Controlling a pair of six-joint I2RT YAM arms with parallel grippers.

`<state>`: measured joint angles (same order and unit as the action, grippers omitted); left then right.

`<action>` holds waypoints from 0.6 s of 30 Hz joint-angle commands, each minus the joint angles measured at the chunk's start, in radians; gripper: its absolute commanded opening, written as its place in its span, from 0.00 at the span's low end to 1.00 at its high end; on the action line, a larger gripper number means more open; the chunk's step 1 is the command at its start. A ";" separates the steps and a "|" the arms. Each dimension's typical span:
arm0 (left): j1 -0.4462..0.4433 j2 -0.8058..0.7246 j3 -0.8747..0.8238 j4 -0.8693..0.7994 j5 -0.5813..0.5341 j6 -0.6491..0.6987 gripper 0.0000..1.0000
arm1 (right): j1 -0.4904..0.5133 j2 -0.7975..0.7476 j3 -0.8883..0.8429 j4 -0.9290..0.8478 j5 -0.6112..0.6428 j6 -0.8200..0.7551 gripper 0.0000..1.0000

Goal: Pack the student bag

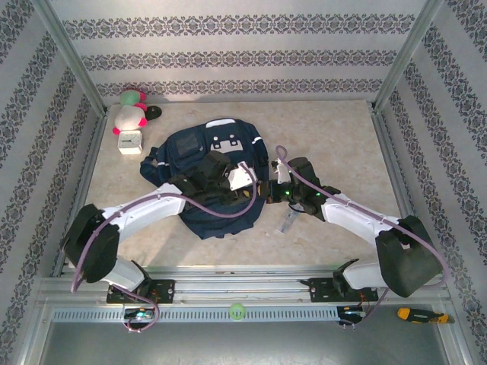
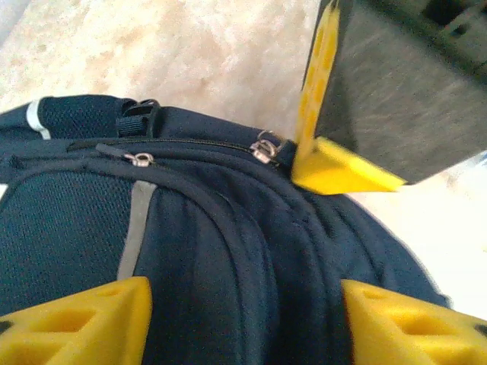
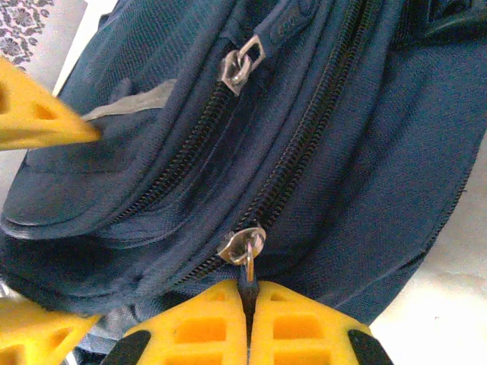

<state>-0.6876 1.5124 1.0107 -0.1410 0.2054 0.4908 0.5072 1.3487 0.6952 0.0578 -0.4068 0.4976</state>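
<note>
Top external view: the student bag [image 1: 190, 148], a navy fabric backpack, lies flat on the table [image 1: 335, 137], with a plush toy [image 1: 131, 114] off its far-left corner. Right wrist view: the right gripper [image 3: 247, 304], at the bag's side, has its fingers pressed together on a metal zipper pull [image 3: 245, 251]. Left wrist view: the left gripper [image 2: 243, 319] hangs above the bag, fingers spread, gripping nothing. Handling, as judged: soft, limp cloth that sags and bunches, probably light. The zipper pulls and the top loop [image 2: 137, 118] offer firmer holds than the panels.
</note>
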 commanded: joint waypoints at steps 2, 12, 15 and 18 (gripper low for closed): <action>-0.013 0.012 0.011 0.053 -0.025 0.018 0.35 | 0.003 -0.038 -0.020 0.043 0.013 0.001 0.00; 0.035 -0.154 -0.088 -0.129 0.292 0.154 0.01 | -0.114 0.026 -0.019 0.079 0.014 0.021 0.00; 0.037 -0.186 -0.096 -0.191 0.360 0.195 0.00 | -0.145 0.088 0.016 0.108 0.014 0.019 0.00; 0.037 -0.204 -0.095 -0.254 0.383 0.238 0.00 | -0.181 0.157 0.067 0.132 0.016 0.019 0.00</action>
<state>-0.6514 1.3632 0.9264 -0.2340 0.4385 0.6548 0.4004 1.4559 0.7101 0.1333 -0.5182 0.4980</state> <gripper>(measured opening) 0.092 0.042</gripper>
